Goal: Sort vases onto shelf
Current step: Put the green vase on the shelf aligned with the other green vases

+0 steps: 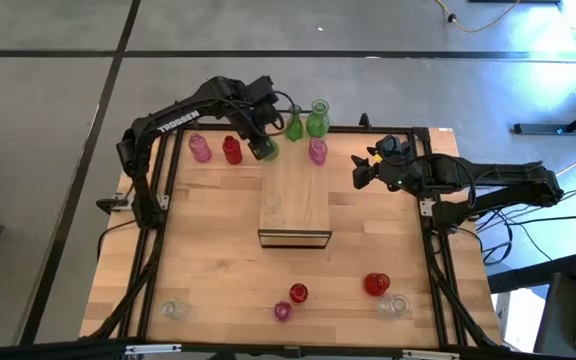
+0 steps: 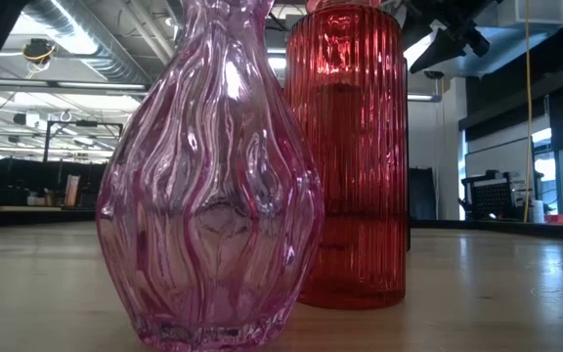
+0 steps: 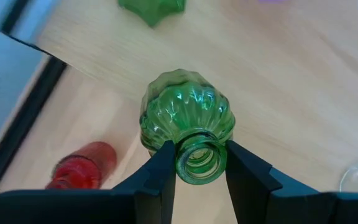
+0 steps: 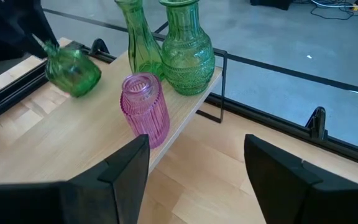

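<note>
The light-wood shelf (image 1: 300, 190) runs from the table's far edge toward its middle. On its far end stand two green vases (image 1: 317, 118) (image 4: 186, 53), a slim one (image 4: 140, 43) and a pink ribbed vase (image 1: 317, 151) (image 4: 145, 112). A clear vase (image 1: 271, 208) stands nearer. My left gripper (image 1: 264, 150) (image 3: 197, 149) is at the shelf's left edge, shut on a round green vase (image 3: 188, 112) (image 4: 73, 71). My right gripper (image 1: 360, 170) (image 4: 196, 143) hovers open, right of the shelf. Pink (image 1: 199, 148) and red (image 1: 231, 150) vases stand on the table left of the shelf. My left gripper pinches the round green vase by its neck just below the rim (image 3: 197, 163), one finger (image 3: 160, 168) on each side. The fingers come from above and the left. The vase is tilted, body pointing away from the gripper over the shelf's left edge; whether its base touches, I cannot tell.
Near the table's front edge stand two red vases (image 1: 375, 284) (image 1: 298, 293), a small pink one (image 1: 283, 311) and two clear ones (image 1: 396, 305) (image 1: 175, 310). The low view is filled by a pink vase (image 2: 208, 196) and a red ribbed vase (image 2: 350, 156). Black frame rails border the table.
</note>
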